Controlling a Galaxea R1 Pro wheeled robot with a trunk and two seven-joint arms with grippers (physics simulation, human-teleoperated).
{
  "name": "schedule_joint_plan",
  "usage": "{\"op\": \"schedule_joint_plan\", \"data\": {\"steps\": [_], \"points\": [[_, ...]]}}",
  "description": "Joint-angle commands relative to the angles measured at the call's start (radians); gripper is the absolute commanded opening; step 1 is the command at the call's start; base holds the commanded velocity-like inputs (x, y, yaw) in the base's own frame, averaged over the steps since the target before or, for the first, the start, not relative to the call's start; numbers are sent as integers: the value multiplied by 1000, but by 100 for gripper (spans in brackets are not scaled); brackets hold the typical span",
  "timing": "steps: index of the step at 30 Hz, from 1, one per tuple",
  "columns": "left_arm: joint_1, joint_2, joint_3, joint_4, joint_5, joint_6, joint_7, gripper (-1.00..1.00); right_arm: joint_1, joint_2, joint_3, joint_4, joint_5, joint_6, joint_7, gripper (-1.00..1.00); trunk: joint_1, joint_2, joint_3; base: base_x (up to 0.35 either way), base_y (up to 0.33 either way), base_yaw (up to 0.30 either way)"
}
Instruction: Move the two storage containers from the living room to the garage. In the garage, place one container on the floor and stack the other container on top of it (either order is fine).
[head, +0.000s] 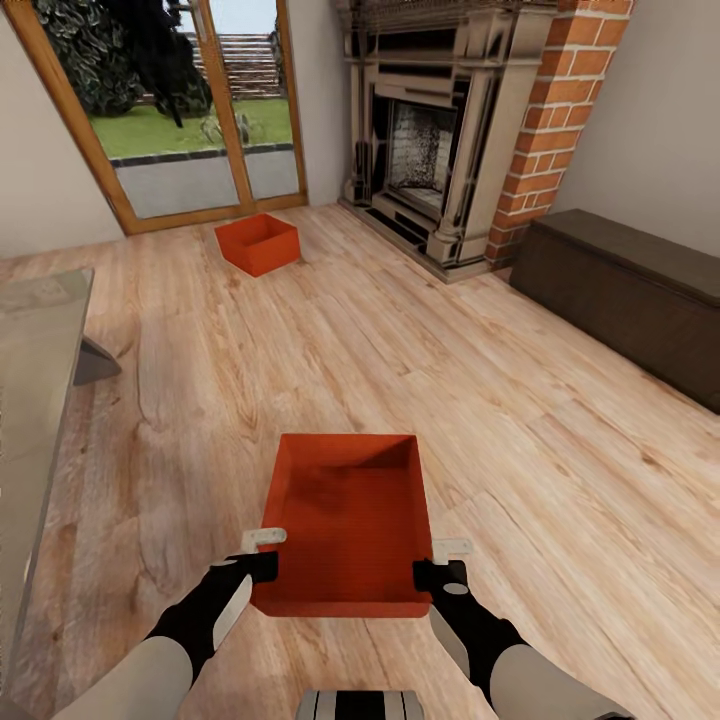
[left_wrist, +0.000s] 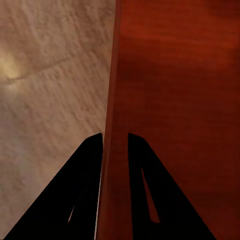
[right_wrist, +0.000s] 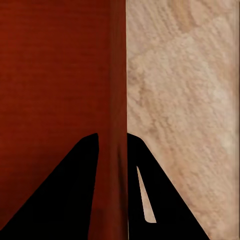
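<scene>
Near storage container (head: 348, 520): held up off the floor, before the robot. Left pincer (head: 262, 568) and right pincer (head: 438, 574) each clamp a side wall. Likely light, rigid, slick; hold by the walls. Second container (head: 258, 243): by glass door.

Brick fireplace (head: 430, 130), dark bench (head: 630, 290), glazed patio doors (head: 190, 110)

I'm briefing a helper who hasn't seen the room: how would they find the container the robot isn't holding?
Find the glass patio door left of the brick fireplace. On the wood floor before it sits the far container, red-orange, lidless, alone, with no fingers on its walls.
</scene>
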Motion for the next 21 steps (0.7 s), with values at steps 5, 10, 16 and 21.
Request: {"op": "schedule_joint_plan", "data": {"steps": [5, 10, 16, 21], "points": [[0, 2, 0, -2, -14, 8, 20, -100, -1, -2, -2, -1, 1, 1, -12, -100, -19, 35, 15, 0, 0, 0], [0, 2, 1, -2, -13, 8, 20, -100, -1, -1, -3, -1, 1, 2, -12, -100, -39, 70, 31, 0, 0, 0], [0, 2, 1, -2, -12, 8, 20, -100, -1, -1, -3, -2, 1, 2, -12, -100, -62, 112, 50, 0, 0, 0], [0, 2, 1, -1, -12, 8, 20, -100, -1, -1, -3, -2, 1, 5, -12, -100, -81, 147, 65, 0, 0, 0]]}}
